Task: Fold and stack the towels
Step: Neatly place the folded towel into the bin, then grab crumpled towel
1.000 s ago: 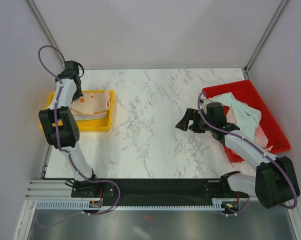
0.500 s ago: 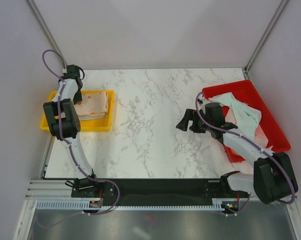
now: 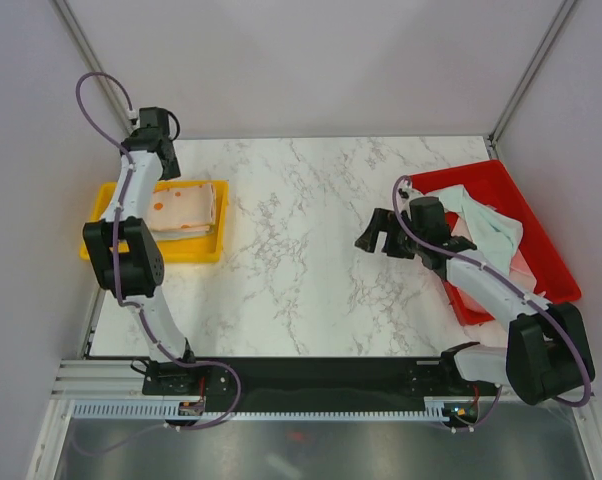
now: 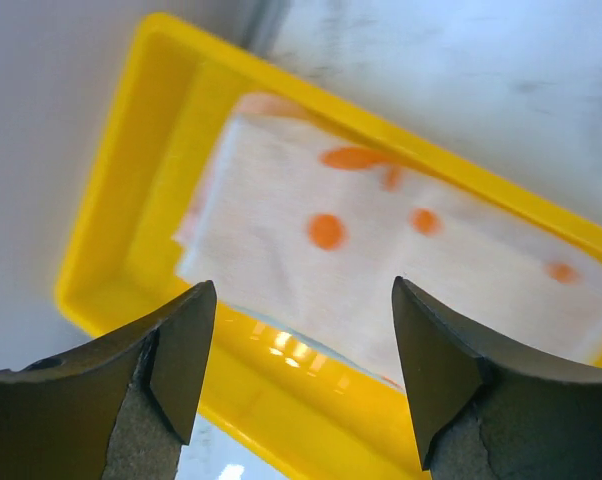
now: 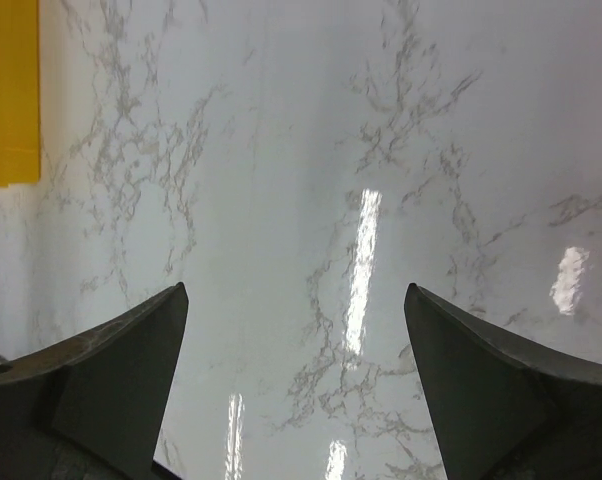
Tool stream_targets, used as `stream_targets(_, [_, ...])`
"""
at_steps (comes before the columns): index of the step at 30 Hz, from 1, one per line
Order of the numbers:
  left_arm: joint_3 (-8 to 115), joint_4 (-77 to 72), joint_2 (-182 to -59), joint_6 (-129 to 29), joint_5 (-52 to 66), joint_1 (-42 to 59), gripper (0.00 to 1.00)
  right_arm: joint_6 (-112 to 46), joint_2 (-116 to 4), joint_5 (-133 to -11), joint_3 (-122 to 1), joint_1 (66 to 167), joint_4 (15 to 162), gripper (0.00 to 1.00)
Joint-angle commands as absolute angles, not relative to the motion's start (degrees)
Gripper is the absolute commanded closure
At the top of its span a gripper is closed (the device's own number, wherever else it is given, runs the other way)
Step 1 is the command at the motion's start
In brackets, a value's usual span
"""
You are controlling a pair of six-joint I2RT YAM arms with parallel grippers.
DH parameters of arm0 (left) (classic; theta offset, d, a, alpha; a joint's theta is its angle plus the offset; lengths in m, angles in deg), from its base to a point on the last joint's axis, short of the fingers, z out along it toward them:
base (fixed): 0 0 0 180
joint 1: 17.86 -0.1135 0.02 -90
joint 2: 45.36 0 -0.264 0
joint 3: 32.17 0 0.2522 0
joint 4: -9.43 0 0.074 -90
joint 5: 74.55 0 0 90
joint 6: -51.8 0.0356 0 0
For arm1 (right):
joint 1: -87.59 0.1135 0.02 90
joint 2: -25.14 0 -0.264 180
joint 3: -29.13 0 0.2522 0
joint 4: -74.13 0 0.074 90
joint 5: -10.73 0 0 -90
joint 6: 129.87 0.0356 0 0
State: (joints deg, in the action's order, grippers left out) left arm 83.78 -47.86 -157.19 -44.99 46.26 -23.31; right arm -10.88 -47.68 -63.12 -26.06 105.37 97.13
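A folded white towel with orange dots (image 3: 181, 207) (image 4: 381, 240) lies flat in the yellow tray (image 3: 196, 250) (image 4: 281, 400) at the left. My left gripper (image 3: 161, 152) (image 4: 301, 340) hovers open above the tray's far end and holds nothing. In the red tray (image 3: 541, 245) at the right lie loose towels: a mint green one (image 3: 493, 228), a pale pink one (image 3: 523, 272) and a whitish one (image 3: 459, 215). My right gripper (image 3: 373, 232) (image 5: 296, 380) hangs open over the bare marble, left of the red tray, nothing between its fingers.
The marble table (image 3: 301, 250) (image 5: 311, 200) spreads between the two trays. Grey walls and a metal frame close in the back and sides. A corner of the yellow tray (image 5: 6, 90) shows in the right wrist view.
My left gripper has opened, let go of the orange-dotted towel and drawn up and back from the yellow tray; the towel now lies flat. The right gripper has drifted slightly.
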Motion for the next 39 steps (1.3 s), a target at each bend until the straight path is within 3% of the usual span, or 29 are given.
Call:
stream_targets(1, [81.44,-48.36,-149.52,-51.81,28.60,-19.62,0.22,-9.55,-47.02,-74.03,-34.62,105.26,100.70,0.02])
stream_targets(3, [78.55,-47.57,-145.92,-53.22,16.41,-15.17,0.22,-9.46,-48.59,-79.77,-41.12,104.04,106.85,0.02])
stream_targets(8, [74.15,-46.69,-141.43,-53.66,12.22,-1.62,0.21,-11.92,-52.90,-89.17,-51.84,94.30,115.03,0.02])
stream_targets(15, [62.28,-38.26,-133.26,-58.33,-6.23,10.69,0.21,-15.17,-62.21,-94.28,-57.05,80.92,121.11,0.05])
stream_targets(22, [52.61,-32.80,-124.30,-59.65,-10.93,11.58,0.20,-18.78,-73.81,-95.88,-58.19,74.68,118.48,0.07])
stream_targets(24, [50.50,-32.72,-122.01,-59.47,-7.68,11.41,0.20,-18.87,-78.54,-96.58,-59.77,74.06,118.21,0.10])
stream_targets(28, [50.06,-32.28,-121.65,-60.61,-11.96,11.50,0.20,-20.27,-84.37,-98.33,-62.67,74.06,118.13,0.18])
stream_targets(31, [50.14,-32.62,-120.69,-59.56,-11.27,11.41,0.20,-21.59,-85.17,-99.48,-64.43,73.97,117.95,0.39])
stream_targets(32, [50.32,-32.89,-120.08,-59.38,-10.40,11.41,0.20,-22.29,-83.95,-99.83,-64.96,73.97,117.78,0.66])
stream_targets(35, [50.93,-33.16,-118.58,-59.38,-10.47,11.41,0.21,-23.69,-79.57,-102.02,-66.45,75.37,119.26,1.00])
stream_targets(39, [51.02,-33.15,-117.96,-60.26,-11.35,11.41,0.21,-24.58,-72.26,-108.17,-70.76,79.67,125.06,1.00])
